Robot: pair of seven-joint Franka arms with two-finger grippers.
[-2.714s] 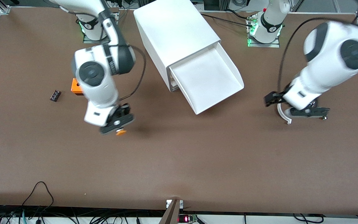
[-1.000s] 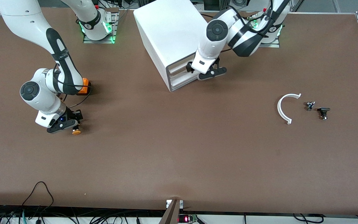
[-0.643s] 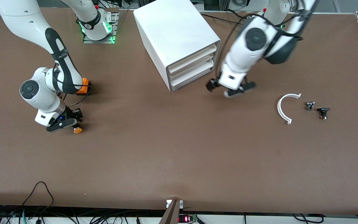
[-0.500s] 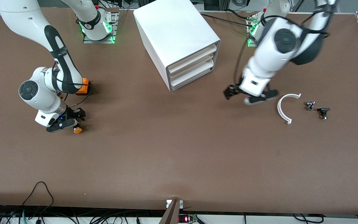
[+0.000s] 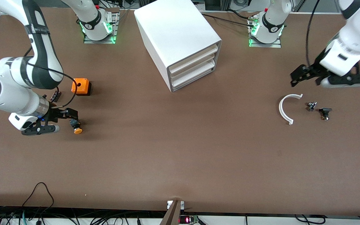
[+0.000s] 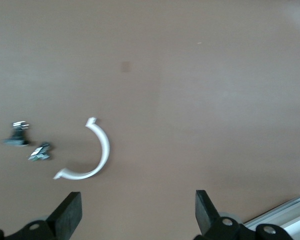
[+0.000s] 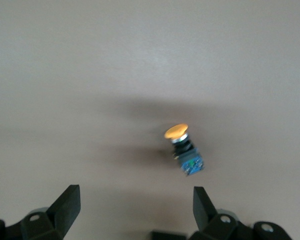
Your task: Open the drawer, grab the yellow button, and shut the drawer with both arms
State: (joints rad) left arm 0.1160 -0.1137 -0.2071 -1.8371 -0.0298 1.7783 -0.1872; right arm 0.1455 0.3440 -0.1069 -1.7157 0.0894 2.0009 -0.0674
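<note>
The white cabinet (image 5: 173, 31) stands at the table's back middle, and its top drawer (image 5: 194, 57) is pushed in flush like the two below it. The button (image 5: 77, 128), orange cap on a dark body, lies on its side on the table toward the right arm's end. My right gripper (image 5: 62, 121) is open and empty beside it, not touching. In the right wrist view the button (image 7: 183, 148) lies just ahead of the open gripper (image 7: 135, 210). My left gripper (image 5: 330, 80) is open and empty, up over the table at the left arm's end.
An orange cube with a hole (image 5: 81, 86) and a small black part (image 5: 55, 95) lie near the right arm. A white arc piece (image 5: 284, 109) and two small dark parts (image 5: 311, 106) (image 5: 324, 112) lie below the left gripper; the arc (image 6: 97, 150) also shows in the left wrist view.
The drawer went from open to shut under the left gripper, which then swung away to its end of the table. The right gripper let go of the button and drew back from it.
</note>
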